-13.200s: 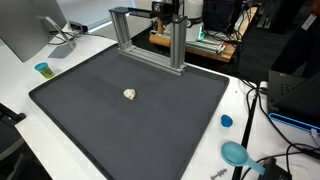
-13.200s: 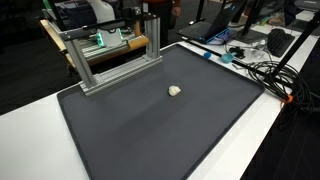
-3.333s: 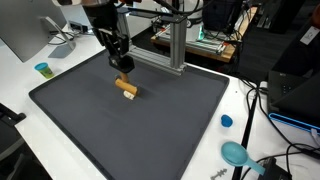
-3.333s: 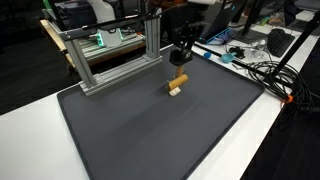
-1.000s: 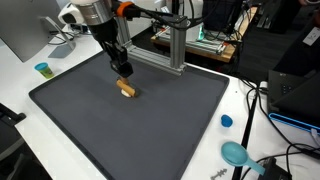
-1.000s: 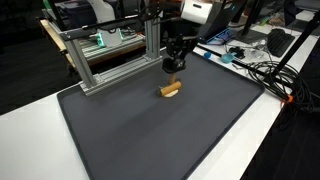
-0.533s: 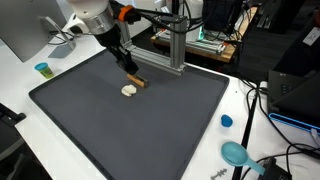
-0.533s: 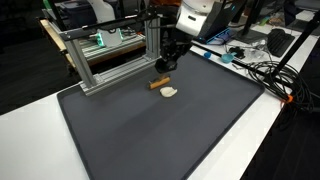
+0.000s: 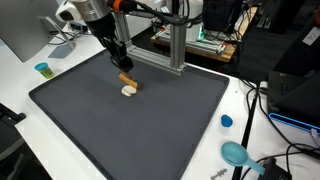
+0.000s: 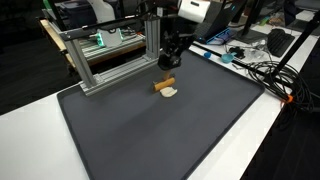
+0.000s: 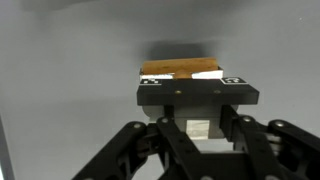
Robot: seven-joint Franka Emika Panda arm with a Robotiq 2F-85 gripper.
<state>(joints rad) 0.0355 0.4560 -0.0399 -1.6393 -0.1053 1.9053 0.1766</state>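
Dark matte mat (image 9: 90, 125), oblong wooden block (image 9: 126, 78)

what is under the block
A small white lump on the mat, just below the block. Whether they touch is unclear; the gripper, shut on the block's handle, leaves its top in view.

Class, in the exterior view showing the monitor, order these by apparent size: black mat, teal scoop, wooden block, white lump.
1. black mat
2. teal scoop, though it lies nearer the camera
3. wooden block and white lump: they look about alike, so left unranked
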